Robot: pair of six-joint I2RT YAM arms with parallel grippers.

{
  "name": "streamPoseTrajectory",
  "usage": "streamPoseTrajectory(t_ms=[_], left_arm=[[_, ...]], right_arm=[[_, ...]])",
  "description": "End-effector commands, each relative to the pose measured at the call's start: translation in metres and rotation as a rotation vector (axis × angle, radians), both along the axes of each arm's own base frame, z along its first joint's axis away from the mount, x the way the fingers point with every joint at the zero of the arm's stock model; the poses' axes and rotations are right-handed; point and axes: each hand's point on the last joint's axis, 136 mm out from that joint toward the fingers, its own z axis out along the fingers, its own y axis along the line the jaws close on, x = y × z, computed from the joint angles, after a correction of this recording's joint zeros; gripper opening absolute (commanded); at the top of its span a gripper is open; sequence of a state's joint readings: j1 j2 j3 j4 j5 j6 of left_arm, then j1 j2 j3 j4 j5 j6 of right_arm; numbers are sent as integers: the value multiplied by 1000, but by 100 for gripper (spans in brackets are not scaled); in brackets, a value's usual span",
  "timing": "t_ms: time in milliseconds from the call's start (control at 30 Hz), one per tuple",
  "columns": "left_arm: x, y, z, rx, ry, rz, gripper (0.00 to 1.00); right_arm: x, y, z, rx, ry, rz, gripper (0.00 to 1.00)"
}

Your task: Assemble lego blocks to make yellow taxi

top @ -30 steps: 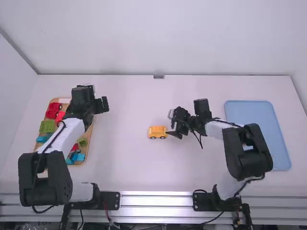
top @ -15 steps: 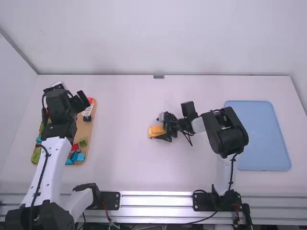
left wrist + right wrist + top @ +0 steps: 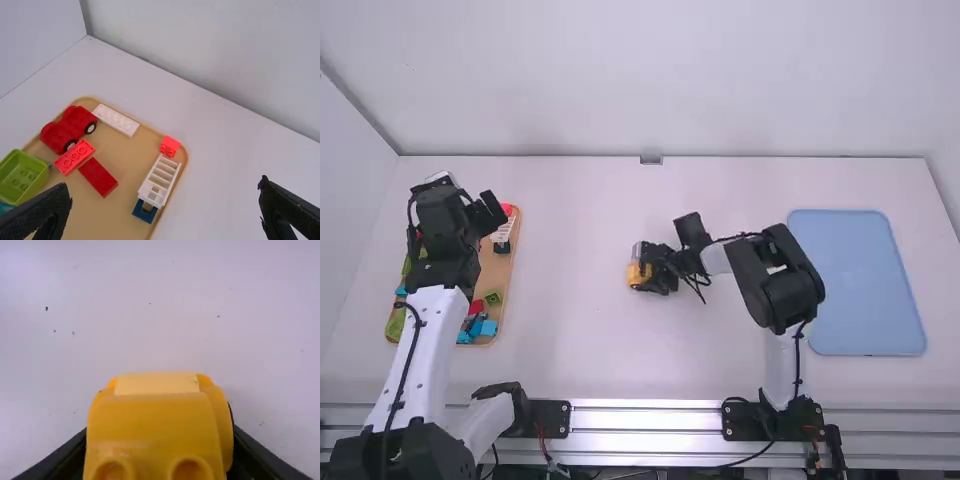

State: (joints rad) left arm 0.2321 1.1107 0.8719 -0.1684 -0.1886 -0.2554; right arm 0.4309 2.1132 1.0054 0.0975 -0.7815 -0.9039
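Note:
The yellow taxi (image 3: pixel 634 274) stands on the table left of centre, partly hidden by my right gripper (image 3: pixel 646 278). In the right wrist view the yellow taxi (image 3: pixel 152 425) sits between the fingers of my right gripper (image 3: pixel 159 460), which is closing around its sides; two round studs face the camera. My left gripper (image 3: pixel 496 205) is held above the far end of the brick tray. In the left wrist view my left gripper (image 3: pixel 165 205) is open, its fingers wide apart with nothing held.
The wooden tray (image 3: pixel 184 155) at the left holds a red car (image 3: pixel 69 128), a white ladder piece (image 3: pixel 159 181), a green box (image 3: pixel 21 176), and red, white and blue bricks. A blue tray (image 3: pixel 860 285) lies at the right.
My right gripper has moved left from beside the yellow taxi onto it and is now closing around it. My left arm has swung left and now reaches over the wooden tray.

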Motion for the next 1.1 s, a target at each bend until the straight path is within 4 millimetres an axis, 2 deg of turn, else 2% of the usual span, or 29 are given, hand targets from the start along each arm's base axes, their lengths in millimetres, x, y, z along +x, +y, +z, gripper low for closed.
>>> streamPoseTrajectory(t_ms=[0,100,167,300,400,467,567,600,633,700,767,800,833,867,933,1000,1067], left_arm=[[-1,3,2,19,5,5,99],[-1,3,2,20,5,5,99],[-1,3,3,20,1,6,99],[1,4,6,24,-11,6,99],[1,4,7,26,-17,7,99],[1,4,8,28,-19,8,99],[3,5,7,28,-20,8,99],[5,5,6,30,-21,7,99],[6,5,6,31,-23,7,99],[12,7,4,31,-27,7,99],[17,8,1,32,-31,6,99],[23,9,-2,32,-33,7,99],[27,10,-5,33,-33,7,99],[29,11,-6,32,-33,7,99],[38,12,-15,29,-29,5,99],[42,13,-19,26,-27,5,99],[47,14,-25,25,-22,5,99]], right_arm=[[9,-5,-6,-60,0,-9,59],[20,-21,1,-159,25,-23,49],[25,-35,8,-242,24,-30,49],[48,-86,30,-498,-11,-128,49],[77,-139,53,-678,-60,-340,49],[95,-194,80,-803,-94,-578,47],[99,-249,104,-867,-89,-804,44],[96,-277,114,-864,-63,-908,44],[96,-283,116,-860,-56,-933,44],[86,-323,126,-813,8,-1090,45],[80,-351,129,-751,51,-1210,46],[81,-375,127,-671,66,-1300,47],[83,-390,123,-594,73,-1356,48],[84,-394,122,-566,75,-1375,49],[85,-424,110,-378,92,-1507,52],[79,-440,102,-317,103,-1579,53],[66,-461,88,-274,123,-1690,56]])
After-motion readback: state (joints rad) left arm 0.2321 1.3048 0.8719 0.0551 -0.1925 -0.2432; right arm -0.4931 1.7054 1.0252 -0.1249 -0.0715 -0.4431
